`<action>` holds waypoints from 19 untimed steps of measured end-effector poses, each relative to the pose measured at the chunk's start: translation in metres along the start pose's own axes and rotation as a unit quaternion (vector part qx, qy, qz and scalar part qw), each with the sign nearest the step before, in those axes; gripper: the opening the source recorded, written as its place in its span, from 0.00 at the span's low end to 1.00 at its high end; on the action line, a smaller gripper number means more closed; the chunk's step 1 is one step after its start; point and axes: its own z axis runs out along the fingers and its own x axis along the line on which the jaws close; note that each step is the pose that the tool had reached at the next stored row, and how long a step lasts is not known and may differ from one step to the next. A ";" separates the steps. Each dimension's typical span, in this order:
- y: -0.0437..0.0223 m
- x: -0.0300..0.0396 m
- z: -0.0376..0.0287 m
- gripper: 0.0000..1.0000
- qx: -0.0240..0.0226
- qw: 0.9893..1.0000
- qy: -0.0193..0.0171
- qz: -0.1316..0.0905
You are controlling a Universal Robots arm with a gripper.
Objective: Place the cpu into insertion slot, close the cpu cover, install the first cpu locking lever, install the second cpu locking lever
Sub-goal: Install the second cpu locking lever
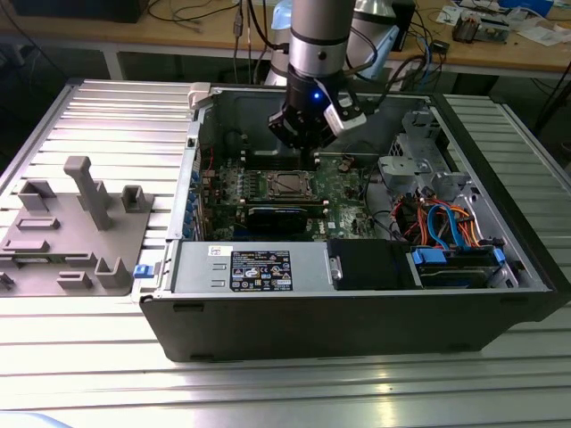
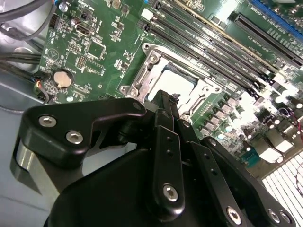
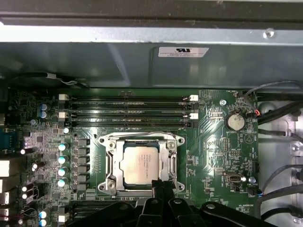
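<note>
Sitting in insertion slot [image 3: 140, 164]: cpu [image 3: 139, 163], cpu cover [image 3: 113, 163] closed over it; gripper [image 3: 158, 185] fingers together, empty.

The motherboard [image 3: 213, 156] is showing green with fine pale traces. The cpu [image 3: 138, 161] is presenting a silver-grey top inside the silvery cpu cover [image 3: 168, 163]. The gripper [image 2: 163, 101] is appearing matte black with silver screw heads. Memory slots [image 3: 128, 113] are running as black stripes.
</note>
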 end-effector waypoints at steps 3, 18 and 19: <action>-0.0001 0.0000 -0.0014 0.11 0.000 1.000 0.000 0.000; -0.0154 0.0106 0.0008 0.11 -0.002 1.000 0.000 0.000; -0.0174 0.0107 0.0017 0.11 -0.003 1.000 0.000 0.000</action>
